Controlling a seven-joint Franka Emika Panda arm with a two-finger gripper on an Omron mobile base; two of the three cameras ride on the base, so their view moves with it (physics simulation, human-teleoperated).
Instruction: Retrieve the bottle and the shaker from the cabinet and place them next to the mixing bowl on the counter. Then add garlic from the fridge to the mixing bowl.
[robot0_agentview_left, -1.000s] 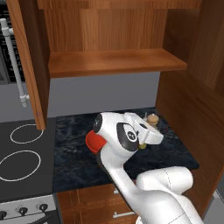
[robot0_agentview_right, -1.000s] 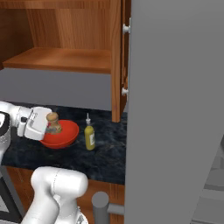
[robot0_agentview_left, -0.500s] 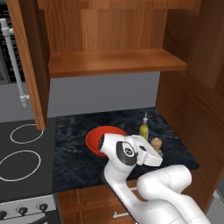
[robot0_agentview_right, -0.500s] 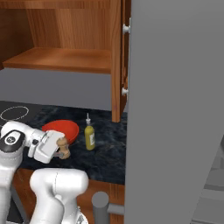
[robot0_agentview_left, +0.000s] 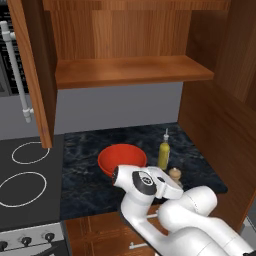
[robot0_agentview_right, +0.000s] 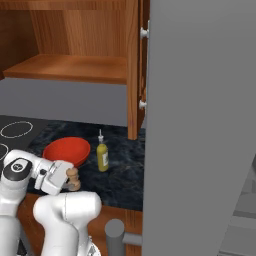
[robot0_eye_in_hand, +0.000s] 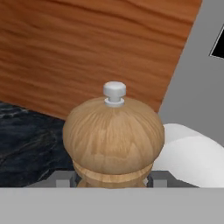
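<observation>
Counter (robot0_agentview_left: 90, 180): you see dark marbled stone in a kitchen corner, with a wooden side wall on its right in the left base view.
Gripper (robot0_agentview_right: 69, 182): you have it low over the counter's front part, its jaws closed partway on the shaker.
Shaker (robot0_eye_in_hand: 113, 138): you see its round wooden head and small grey knob right in front of the hand camera, upright, with the grey finger tips (robot0_eye_in_hand: 63, 180) on both sides of its neck. In the base views the shaker (robot0_agentview_left: 174, 175) sits just in front of the bottle; you cannot tell whether its foot touches the counter.
Bowl (robot0_agentview_left: 121, 159): red, on the counter just behind the arm's wrist, left of the bottle.
Bottle (robot0_agentview_left: 164, 153): yellow-green with a thin white spout, upright on the counter, just right of the bowl (robot0_agentview_right: 66, 151) and apart from it.
Hob (robot0_agentview_left: 22, 170): white rings on grey, left of the counter.
Cabinet (robot0_agentview_left: 130, 70): open above the counter's back, its wooden shelf bare, its door (robot0_agentview_left: 31, 70) swung out at the left.
Fridge (robot0_agentview_right: 200, 125): you see its tall grey side at the right of the right base view.
</observation>
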